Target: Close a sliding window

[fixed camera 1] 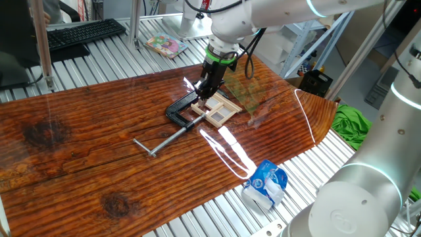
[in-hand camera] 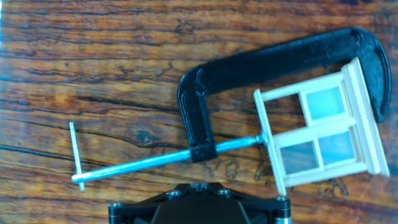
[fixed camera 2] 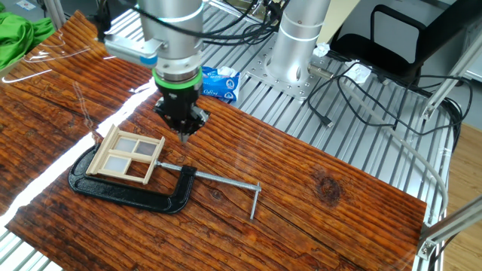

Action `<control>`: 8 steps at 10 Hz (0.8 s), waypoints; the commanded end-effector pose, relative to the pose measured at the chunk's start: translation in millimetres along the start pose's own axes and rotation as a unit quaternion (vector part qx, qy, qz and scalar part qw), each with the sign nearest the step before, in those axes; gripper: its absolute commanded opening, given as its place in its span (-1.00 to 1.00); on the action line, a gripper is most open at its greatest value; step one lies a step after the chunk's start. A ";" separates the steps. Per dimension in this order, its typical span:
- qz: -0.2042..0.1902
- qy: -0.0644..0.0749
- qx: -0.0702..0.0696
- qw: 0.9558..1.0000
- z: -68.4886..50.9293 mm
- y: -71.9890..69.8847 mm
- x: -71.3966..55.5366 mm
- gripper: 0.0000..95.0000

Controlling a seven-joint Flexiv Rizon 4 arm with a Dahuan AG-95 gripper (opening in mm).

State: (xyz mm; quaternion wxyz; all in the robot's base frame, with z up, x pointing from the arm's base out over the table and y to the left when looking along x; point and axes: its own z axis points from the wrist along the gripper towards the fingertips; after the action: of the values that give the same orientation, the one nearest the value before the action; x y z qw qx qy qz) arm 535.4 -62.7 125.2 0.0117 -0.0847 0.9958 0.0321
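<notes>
Window [fixed camera 2: 126, 156], one, in one C-clamp [fixed camera 2: 135, 192]

clamp [fixed camera 2: 135, 194] wraps window [fixed camera 2: 126, 155] ends | top side free

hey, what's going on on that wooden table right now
A single robot arm is working on a miniature sliding window held in a black C-clamp on the wooden table. Its end effector hangs tips-down well above the table near the window frame, holding nothing. Whether the sash is closed can't be told.
</notes>
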 end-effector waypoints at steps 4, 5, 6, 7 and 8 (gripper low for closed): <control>-0.022 0.000 -0.009 1.000 6.5 -25.1 -23.4 -1.00; -0.024 0.000 -0.009 1.000 9.1 -30.6 -25.8 -1.00; -0.022 0.000 -0.009 1.000 10.3 -32.7 -26.2 -1.00; -0.017 0.001 -0.009 1.000 13.6 -36.8 -28.9 -1.00; -0.017 -0.002 -0.010 1.000 15.2 -40.4 -32.4 -1.00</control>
State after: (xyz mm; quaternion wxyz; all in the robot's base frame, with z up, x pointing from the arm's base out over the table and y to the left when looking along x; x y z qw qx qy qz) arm 575.6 -98.2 109.0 0.0155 -0.1014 0.9939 0.0398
